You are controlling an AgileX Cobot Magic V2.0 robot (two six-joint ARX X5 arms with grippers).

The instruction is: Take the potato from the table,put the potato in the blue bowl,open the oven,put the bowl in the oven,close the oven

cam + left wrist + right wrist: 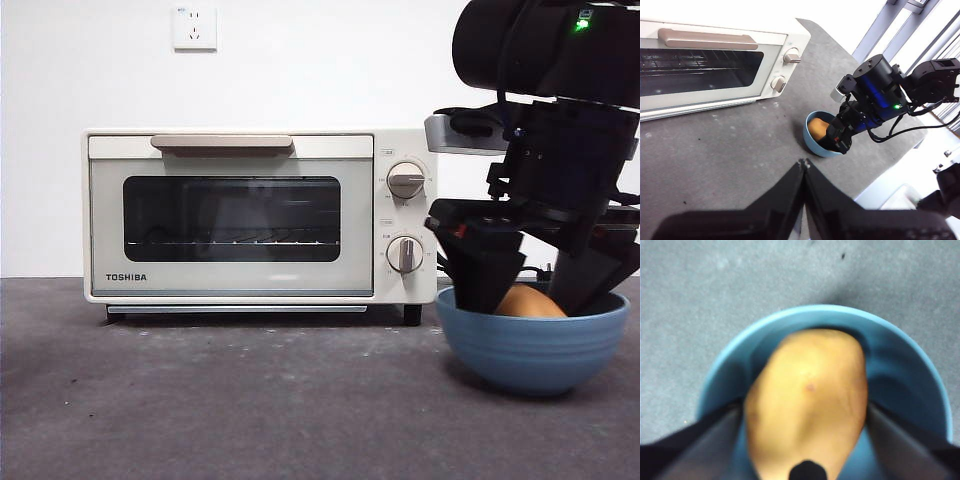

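Releasing the potato (807, 400) in the blue bowl (533, 345) beside the oven (258, 215); our right tool (530, 290) is opening. Left tool (804, 162) waits closed. Next, we judge: withdraw upward.

The worktop (200, 400) is a dark grey, rough, mottled surface with faint pale scuffs. Directly on it stand the oven (260, 215), cream-white with its door shut, and, beside its knob end, the blue bowl (535, 345).
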